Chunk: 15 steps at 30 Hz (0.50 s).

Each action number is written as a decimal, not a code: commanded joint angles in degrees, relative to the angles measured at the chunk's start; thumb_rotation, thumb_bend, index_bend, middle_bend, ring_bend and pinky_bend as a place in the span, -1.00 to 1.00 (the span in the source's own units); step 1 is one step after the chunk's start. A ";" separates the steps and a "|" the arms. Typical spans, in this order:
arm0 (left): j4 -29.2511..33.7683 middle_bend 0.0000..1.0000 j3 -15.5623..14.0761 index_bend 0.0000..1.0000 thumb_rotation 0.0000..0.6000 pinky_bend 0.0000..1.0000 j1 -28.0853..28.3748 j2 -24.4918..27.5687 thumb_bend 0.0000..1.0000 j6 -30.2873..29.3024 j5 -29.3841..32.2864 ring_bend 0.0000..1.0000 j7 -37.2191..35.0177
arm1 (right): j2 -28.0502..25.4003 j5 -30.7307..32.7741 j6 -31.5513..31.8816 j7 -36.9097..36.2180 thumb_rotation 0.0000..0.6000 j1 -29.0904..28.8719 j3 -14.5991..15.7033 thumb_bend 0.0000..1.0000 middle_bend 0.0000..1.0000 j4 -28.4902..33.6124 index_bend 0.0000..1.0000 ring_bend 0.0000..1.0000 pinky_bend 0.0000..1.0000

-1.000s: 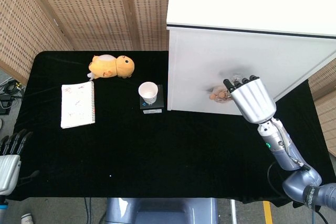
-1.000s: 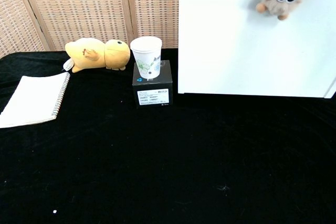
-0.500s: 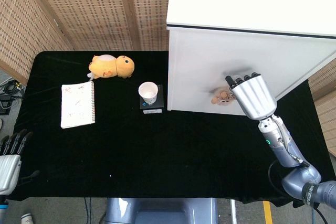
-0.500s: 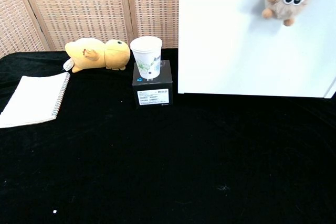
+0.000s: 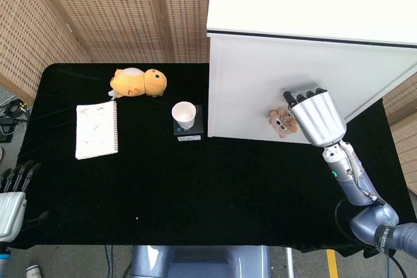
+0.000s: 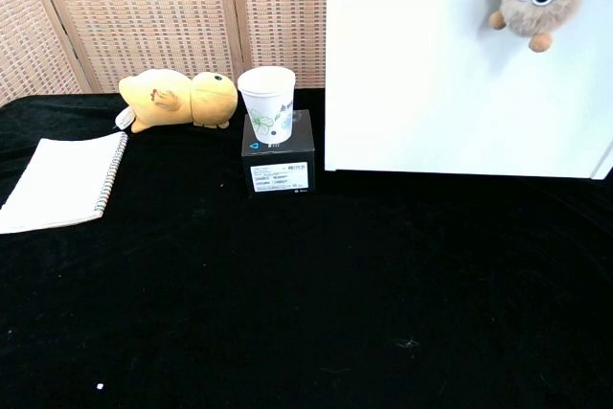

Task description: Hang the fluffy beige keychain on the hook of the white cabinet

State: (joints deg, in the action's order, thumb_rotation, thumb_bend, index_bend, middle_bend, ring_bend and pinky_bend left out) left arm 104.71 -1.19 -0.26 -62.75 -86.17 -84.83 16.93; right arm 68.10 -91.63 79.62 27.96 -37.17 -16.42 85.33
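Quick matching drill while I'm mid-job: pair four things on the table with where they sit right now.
Things:
1 fluffy beige keychain
2 paper cup
3 yellow plush toy
4 notebook

Places:
A on the small black box
B far left on the black cloth, lying flat
C against the front of the white cabinet
D by the wicker screen, left of the cup

Pairs: 1-C, 2-A, 3-D, 4-B

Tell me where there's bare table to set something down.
The black table is bare across the front, below the notebook and the black box. It is crowded along the back: plush toy, paper cup on the box, white cabinet.
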 commanded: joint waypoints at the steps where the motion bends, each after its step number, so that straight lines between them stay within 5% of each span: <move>1: -0.01 -1.00 -0.02 -1.00 1.00 -1.00 0.02 -0.02 -1.00 0.05 0.00 -1.00 0.04 | -0.03 -0.09 0.14 -0.06 1.00 0.01 0.02 0.24 0.96 -0.20 0.44 0.94 1.00; 9: 0.05 -1.00 -0.02 -1.00 1.00 -1.00 0.00 -0.12 -1.00 -0.02 0.01 -1.00 0.22 | 0.01 -0.25 0.29 -0.08 1.00 0.00 0.25 0.20 0.96 -0.75 0.43 0.94 1.00; 15: 0.01 -1.00 -0.04 -1.00 1.00 -1.00 -0.01 -0.06 -1.00 -0.04 -0.01 -1.00 0.11 | 0.13 -0.16 0.81 0.22 1.00 0.09 0.11 -0.15 0.96 -0.89 0.43 0.94 1.00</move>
State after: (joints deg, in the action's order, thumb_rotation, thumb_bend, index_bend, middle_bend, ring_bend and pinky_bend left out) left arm 104.72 -1.23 -0.27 -62.81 -86.21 -84.84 17.05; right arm 68.22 -91.80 80.41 28.15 -37.10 -16.30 84.46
